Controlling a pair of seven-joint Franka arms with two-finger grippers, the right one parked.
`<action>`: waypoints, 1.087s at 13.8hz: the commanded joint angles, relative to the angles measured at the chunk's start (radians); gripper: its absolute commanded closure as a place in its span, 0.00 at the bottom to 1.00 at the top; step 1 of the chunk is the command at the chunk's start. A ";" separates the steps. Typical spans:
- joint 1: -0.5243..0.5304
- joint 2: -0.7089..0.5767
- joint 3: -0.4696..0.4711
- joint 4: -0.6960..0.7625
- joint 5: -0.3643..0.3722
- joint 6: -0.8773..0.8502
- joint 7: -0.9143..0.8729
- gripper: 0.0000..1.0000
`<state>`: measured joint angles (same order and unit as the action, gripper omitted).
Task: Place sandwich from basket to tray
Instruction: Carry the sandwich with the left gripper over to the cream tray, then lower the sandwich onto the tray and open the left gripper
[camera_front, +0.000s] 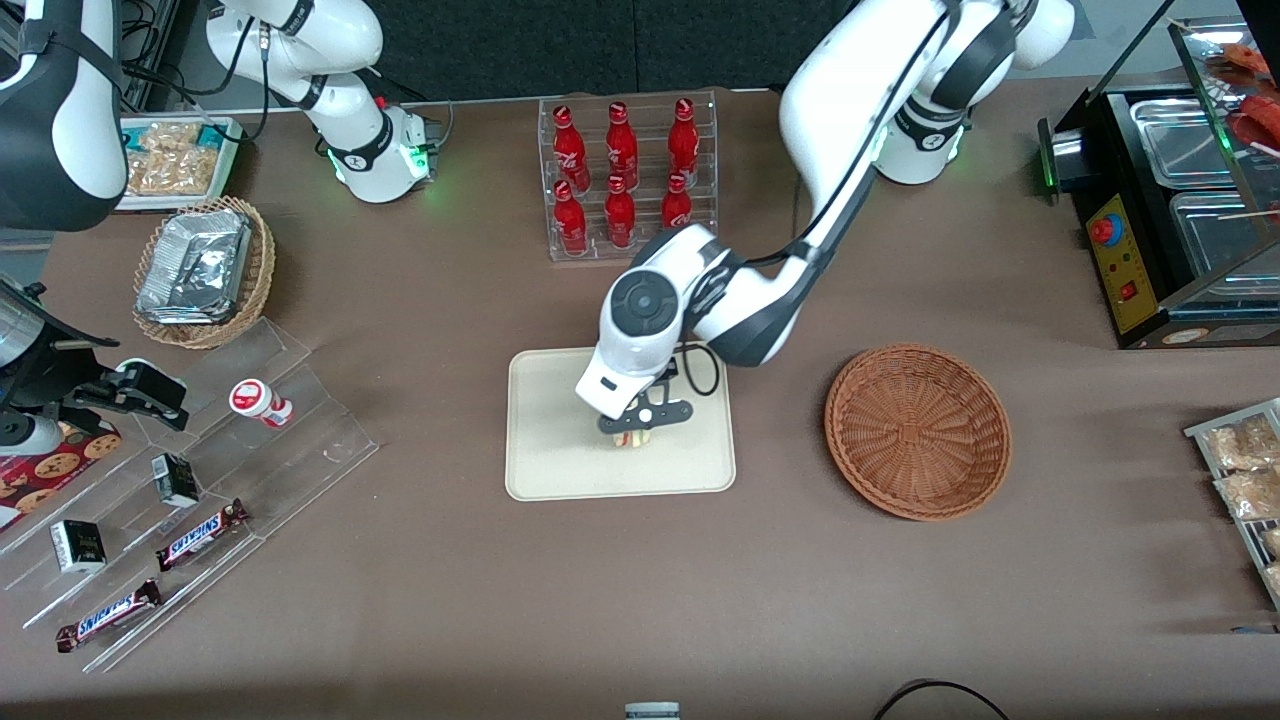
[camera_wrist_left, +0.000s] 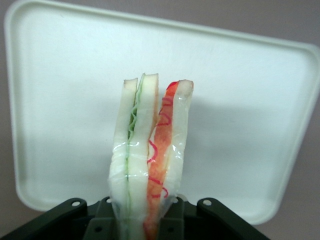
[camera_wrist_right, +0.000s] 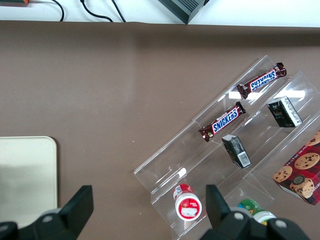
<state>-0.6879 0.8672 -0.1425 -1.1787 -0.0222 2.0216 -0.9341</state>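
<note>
Holding the sandwich (camera_wrist_left: 150, 165) upright between its fingers, the left arm's gripper (camera_front: 640, 428) hangs over the middle of the cream tray (camera_front: 550, 470), as we see from the front. The wrist view shows the wrapped wedge pinched at its base, pale bread slices on edge with a green layer and a red-orange layer between them, its tip pointing toward the tray (camera_wrist_left: 250, 100) floor below. We cannot tell whether the sandwich (camera_front: 634, 440) touches the tray or hangs just above it.

We find the reddish-brown basket (camera_front: 917, 431) on the brown bench (camera_front: 450, 600) beside the tray, toward the working arm's end, with nothing visible in it. A clear rack of red bottles (camera_front: 625, 175) stands farther from the front camera than the tray. Toward the parked arm's end we see a lighter wicker basket of foil packs (camera_front: 200, 270) and clear stepped racks (camera_front: 200, 480) carrying Snickers bars (camera_front: 200, 535), small dark boxes (camera_front: 175, 480) and a red-capped cup (camera_front: 258, 402). A black counter appliance (camera_front: 1165, 220) with steel pans sits at the working arm's end, with snack packets (camera_front: 1240, 465) nearer the camera.
</note>
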 joint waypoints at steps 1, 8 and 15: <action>-0.021 0.079 0.014 0.060 0.027 0.038 0.011 0.99; -0.019 0.127 0.014 0.091 0.056 0.066 -0.011 0.00; 0.185 -0.150 0.003 0.009 0.031 -0.147 0.102 0.01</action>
<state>-0.5713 0.8458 -0.1245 -1.0539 0.0181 1.9213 -0.8953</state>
